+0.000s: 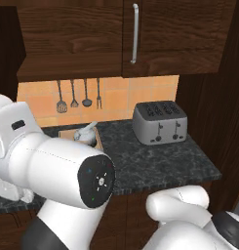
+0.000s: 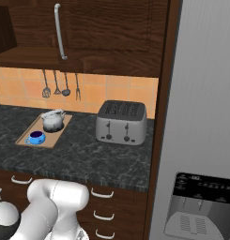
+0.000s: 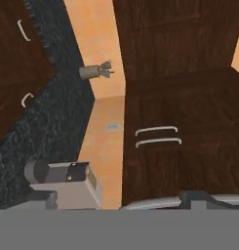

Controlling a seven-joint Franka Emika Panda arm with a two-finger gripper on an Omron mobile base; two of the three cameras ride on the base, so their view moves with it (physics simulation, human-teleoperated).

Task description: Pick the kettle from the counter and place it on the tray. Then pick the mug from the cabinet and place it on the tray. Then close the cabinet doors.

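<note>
- Right base view gives you the state of play: the kettle (image 2: 53, 120) stands on the tray (image 2: 65, 123) and the mug (image 2: 37, 137) sits on the same tray, just in front of the kettle and close to its near rim
- With both things placed, I judge the step in hand to be the last one, closing the cabinet doors (image 2: 107, 33)
- Your gripper (image 3: 121, 199) has its jaws spread wide with nothing between them, so it is free to push a door
- Hand view is rolled on its side; it looks at dark wood fronts with two bar handles (image 3: 156, 130) lying side by side, which reads as a pair that is shut; you cannot tell from this whether that pair is the task's cabinet
- Left base view shows one door panel flat to the cabinet, its long silver handle (image 1: 135, 33) upright; a dark strip at the far left edge may be a door standing out, but it is too dim to say
- Next move, as I judge it: find the free edge of any door standing out, lay a finger flat on its outer face and sweep it home
- Room: the counter (image 2: 88, 154) is bare in front of the tray, and the toaster (image 2: 122, 123) stands well to the tray's right
- Edges to mind: the cabinet's underside hangs above the tray, hanging utensils (image 2: 60, 86) line the wall behind it, and a grey boxy appliance (image 3: 67, 183) sits near the fingertips in the hand view
- Keep the sweep high, so that the white arm (image 1: 67, 166) stays off the kettle's handle
</note>
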